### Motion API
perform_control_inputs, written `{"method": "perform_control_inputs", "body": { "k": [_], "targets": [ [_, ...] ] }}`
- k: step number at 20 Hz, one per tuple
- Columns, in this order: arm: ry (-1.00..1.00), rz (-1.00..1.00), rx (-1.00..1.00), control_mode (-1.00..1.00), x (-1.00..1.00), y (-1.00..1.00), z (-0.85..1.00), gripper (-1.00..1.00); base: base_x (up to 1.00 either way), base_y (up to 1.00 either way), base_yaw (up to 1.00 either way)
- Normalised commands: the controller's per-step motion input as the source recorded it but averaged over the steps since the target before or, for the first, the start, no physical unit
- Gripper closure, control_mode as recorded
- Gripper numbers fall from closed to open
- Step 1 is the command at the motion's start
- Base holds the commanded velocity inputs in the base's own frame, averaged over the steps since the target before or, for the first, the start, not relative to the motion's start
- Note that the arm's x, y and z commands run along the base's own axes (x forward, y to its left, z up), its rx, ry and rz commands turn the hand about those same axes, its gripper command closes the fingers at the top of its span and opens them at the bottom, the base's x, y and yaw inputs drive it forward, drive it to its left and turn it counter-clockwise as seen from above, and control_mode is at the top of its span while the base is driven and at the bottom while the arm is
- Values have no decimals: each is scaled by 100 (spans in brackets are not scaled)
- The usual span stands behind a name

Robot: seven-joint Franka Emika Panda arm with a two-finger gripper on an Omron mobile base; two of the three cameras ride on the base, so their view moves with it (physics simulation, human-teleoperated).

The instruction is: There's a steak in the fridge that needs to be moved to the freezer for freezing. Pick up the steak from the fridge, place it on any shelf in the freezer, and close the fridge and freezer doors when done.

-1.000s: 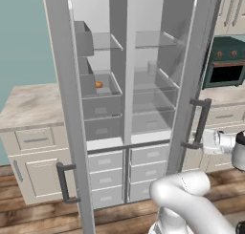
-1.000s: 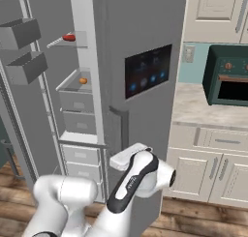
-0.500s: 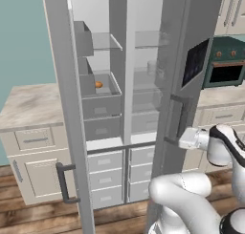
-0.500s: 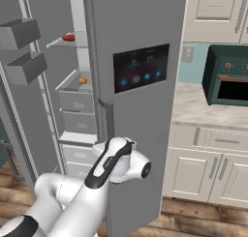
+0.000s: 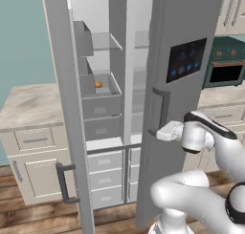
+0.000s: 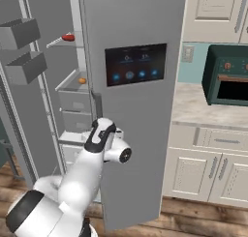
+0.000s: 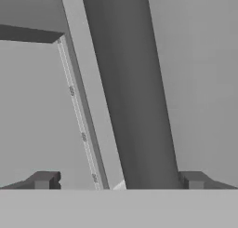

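Progress first, from the left base view: you see the fridge door (image 5: 186,113), the one with the dark dispenser panel (image 5: 186,60), swung most of the way across its half, though a gap to the fridge (image 5: 139,85) interior remains. The freezer door (image 5: 67,132) stands wide open at the left of the frame. The gripper (image 5: 159,132) sits at the fridge door's bar handle (image 5: 163,109). Count here: two grey doors, one small orange item (image 5: 98,84) in a freezer (image 5: 100,109) bin.

From the right base view, you find the steak (image 6: 68,37) lying on a clear shelf at the upper left, in the narrower half above the orange item (image 6: 82,80). I judge the move to the freezer done. Left for you: finish shutting the fridge door (image 6: 140,144), then shut the freezer door. The gripper (image 6: 98,121) is just beside the handle, at the door's left edge. Count: one steak, one orange item, two grey box bins (image 6: 19,34), one green oven (image 6: 227,81) on the counter (image 6: 193,105).

From the hand view, the gripper (image 7: 118,181) is spread wide with nothing clamped. One dark fingertip (image 7: 44,180) shows at lower left and a second at lower right. The handle bar (image 7: 135,106) runs up between them. You cannot tell whether either tip touches it.
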Motion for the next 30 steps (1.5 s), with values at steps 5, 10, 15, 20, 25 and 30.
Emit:
{"method": "perform_control_inputs", "body": {
  "k": [5,10,15,20,25,30],
  "targets": [
    [0,0,0,-100,75,33,1,-100,0,0,0],
    [0,0,-1,-100,69,37,0,-100,0,0,0],
    [0,0,-2,-100,72,40,0,-100,0,0,0],
    [0,0,-1,-100,64,30,0,-100,0,0,0],
    [0,0,0,-100,51,18,0,-100,0,0,0],
    [0,0,0,-100,49,17,6,-100,0,0,0]
  ]
}}
